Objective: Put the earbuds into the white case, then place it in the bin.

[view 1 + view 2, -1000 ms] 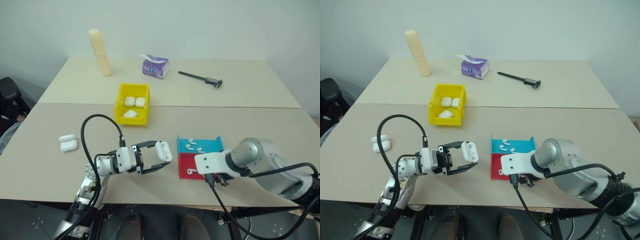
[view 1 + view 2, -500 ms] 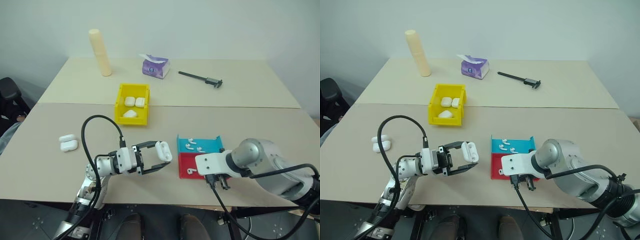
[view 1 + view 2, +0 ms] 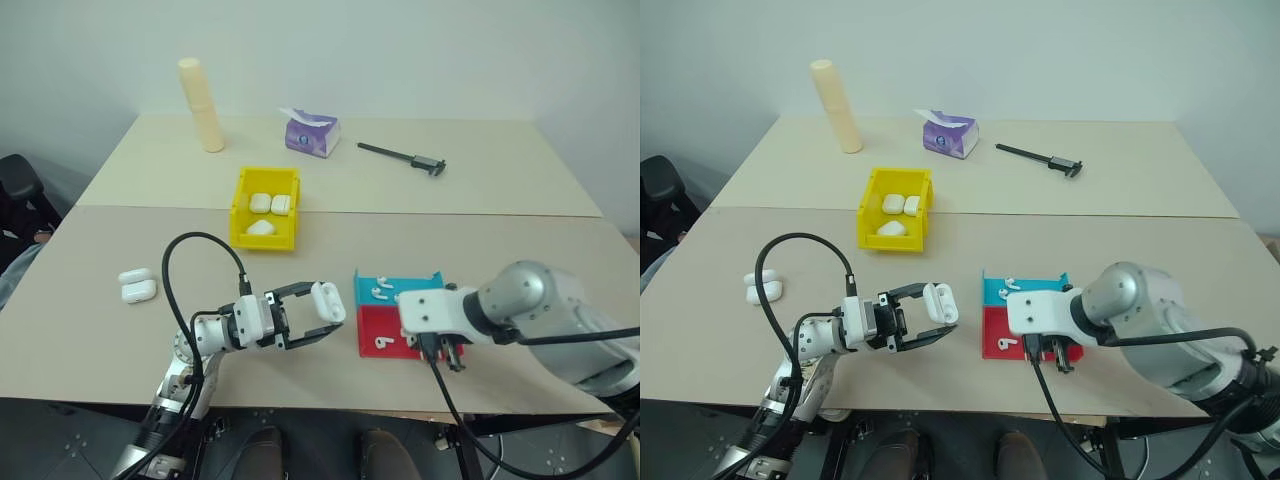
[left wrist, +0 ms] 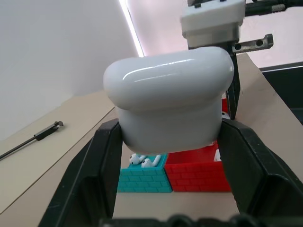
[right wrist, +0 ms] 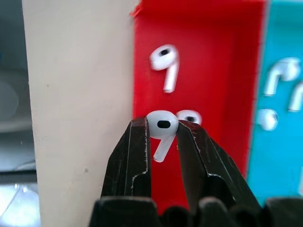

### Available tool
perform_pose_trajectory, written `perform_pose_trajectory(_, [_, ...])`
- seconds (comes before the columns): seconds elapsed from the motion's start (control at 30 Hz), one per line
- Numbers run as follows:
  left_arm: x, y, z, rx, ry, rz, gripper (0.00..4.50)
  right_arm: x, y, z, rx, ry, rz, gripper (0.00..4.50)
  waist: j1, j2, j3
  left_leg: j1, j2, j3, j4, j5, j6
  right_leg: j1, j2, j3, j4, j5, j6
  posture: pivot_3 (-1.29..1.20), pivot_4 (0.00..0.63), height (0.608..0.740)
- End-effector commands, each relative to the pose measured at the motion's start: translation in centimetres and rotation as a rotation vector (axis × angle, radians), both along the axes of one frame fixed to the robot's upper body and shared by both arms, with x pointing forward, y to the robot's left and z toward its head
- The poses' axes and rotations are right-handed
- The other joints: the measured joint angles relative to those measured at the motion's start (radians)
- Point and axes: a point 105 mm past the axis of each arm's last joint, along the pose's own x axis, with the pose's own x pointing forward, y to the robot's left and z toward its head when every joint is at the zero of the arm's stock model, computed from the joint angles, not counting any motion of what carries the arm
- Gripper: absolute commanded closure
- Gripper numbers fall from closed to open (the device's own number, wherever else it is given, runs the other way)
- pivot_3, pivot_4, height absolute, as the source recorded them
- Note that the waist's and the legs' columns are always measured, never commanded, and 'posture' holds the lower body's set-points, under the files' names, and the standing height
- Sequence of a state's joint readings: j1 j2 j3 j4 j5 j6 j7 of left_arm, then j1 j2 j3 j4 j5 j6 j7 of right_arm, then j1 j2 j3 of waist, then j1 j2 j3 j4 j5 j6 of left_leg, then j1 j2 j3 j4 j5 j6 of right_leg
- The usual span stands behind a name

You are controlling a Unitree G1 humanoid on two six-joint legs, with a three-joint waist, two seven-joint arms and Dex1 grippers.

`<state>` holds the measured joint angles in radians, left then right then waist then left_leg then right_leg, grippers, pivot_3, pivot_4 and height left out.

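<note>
My right gripper (image 5: pixel 163 137) is pinched onto 1 earbud (image 5: pixel 162 126), head clamped between the fingertips and stem hanging down, just above the red tray (image 3: pixel 385 332) at the near table edge. My left gripper (image 3: pixel 318 318) holds a white case (image 3: pixel 327 302) between its 2 fingers, pointing right toward the trays; in the left wrist view its lid looks down, though I cannot tell for sure.

Progress: early-middle, I judge. 1 bud is grasped, none visibly in this case yet. Left to do: seat the buds in the case, close it, carry it to the bin.

Other earbuds: 2 in the red tray (image 5: pixel 165 64) and about 3 in the teal tray (image 3: pixel 400 290), which touches the red one's far side. 2 more spare cases (image 3: pixel 137 285) lie on the left, well apart from my left arm.

The yellow bin (image 3: pixel 265 210) sits past my left gripper, far and a bit left, already holding about 3 cases.

Room: both trays sit close to the near table edge (image 3: pixel 300 408), so a dropped bud could roll off. Open tabletop lies between my 2 grippers, enough for bringing them together. The path from left gripper to bin looks unobstructed. The beige cylinder (image 3: pixel 201 105), tissue pack (image 3: pixel 311 133) and caliper (image 3: pixel 402 157) stand far back, out of the way.
</note>
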<state>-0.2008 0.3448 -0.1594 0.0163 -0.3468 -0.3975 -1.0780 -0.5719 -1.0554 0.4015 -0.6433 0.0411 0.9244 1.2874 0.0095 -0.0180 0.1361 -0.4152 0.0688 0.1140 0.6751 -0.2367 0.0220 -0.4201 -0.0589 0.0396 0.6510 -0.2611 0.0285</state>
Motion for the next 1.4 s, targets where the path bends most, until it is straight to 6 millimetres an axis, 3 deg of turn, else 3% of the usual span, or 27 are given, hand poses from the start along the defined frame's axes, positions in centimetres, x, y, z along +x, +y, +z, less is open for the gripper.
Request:
perform_pose_trajectory(0.03, [-0.4, -0.7, 4.2, -0.157, -0.034, -0.052, 1.75, 1.0, 0.6, 7.1, 0.284, -0.197, -0.026, 3.76, 0.000, 0.000, 0.000, 0.000, 0.000, 0.000, 0.000, 0.000, 0.000, 0.000, 0.000, 0.000, 0.000, 0.000, 0.000, 0.00, 0.150, 0.740])
perform_pose_trajectory(0.1, [-0.8, -0.8, 5.2, -0.204, -0.004, -0.080, 1.75, 1.3, 0.4, 9.8, 0.449, -0.234, -0.066, 3.76, 0.000, 0.000, 0.000, 0.000, 0.000, -0.001, 0.000, 0.000, 0.000, 0.000, 0.000, 0.000, 0.000, 0.000, 0.000, 0.00, 0.150, 0.740])
perform_pose_trajectory(0.23, [-2.0, -0.9, 6.7, -0.257, 0.041, -0.192, 1.75, 0.6, 1.1, 14.1, 0.807, -0.334, 0.023, 3.76, 0.000, 0.000, 0.000, 0.001, 0.001, -0.001, -0.001, 0.000, 0.000, 0.003, 0.001, -0.001, -0.002, 0.000, 0.000, 0.00, 0.150, 0.740])
perform_pose_trajectory(0.37, [-2.6, -1.2, 6.6, -0.202, 0.047, -0.274, 1.75, -0.9, 2.6, 15.4, 1.093, -0.363, 0.166, 3.76, -0.002, 0.000, 0.000, 0.001, 0.000, -0.001, -0.001, 0.000, 0.000, 0.002, 0.001, 0.000, -0.001, 0.000, 0.000, 0.00, 0.150, 0.740])
perform_pose_trajectory(0.8, [-3.0, -1.2, 6.7, -0.128, 0.034, -0.340, 1.75, -3.1, 5.6, 13.1, 1.290, -0.309, 0.428, 3.76, -0.005, 0.000, 0.000, 0.001, 0.000, 0.000, -0.001, 0.000, 0.000, 0.003, 0.001, -0.001, -0.001, 0.000, 0.001, 0.00, 0.150, 0.740])
perform_pose_trajectory(1.13, [-3.1, -1.1, 6.8, -0.110, 0.013, -0.337, 1.75, -2.3, 6.6, 10.0, 1.157, -0.326, 0.457, 3.76, -0.007, 0.000, 0.000, 0.001, 0.000, 0.001, -0.001, 0.000, 0.000, 0.003, 0.001, -0.001, -0.001, 0.000, 0.001, 0.00, 0.150, 0.740])
perform_pose_trajectory(1.4, [-3.1, -1.1, 6.7, -0.102, 0.010, -0.331, 1.75, -1.9, 6.8, 9.0, 1.123, -0.343, 0.450, 3.76, -0.006, 0.000, 0.000, 0.001, 0.000, 0.001, -0.001, 0.000, 0.000, 0.003, 0.001, -0.001, -0.002, 0.000, 0.001, 0.00, 0.150, 0.740])
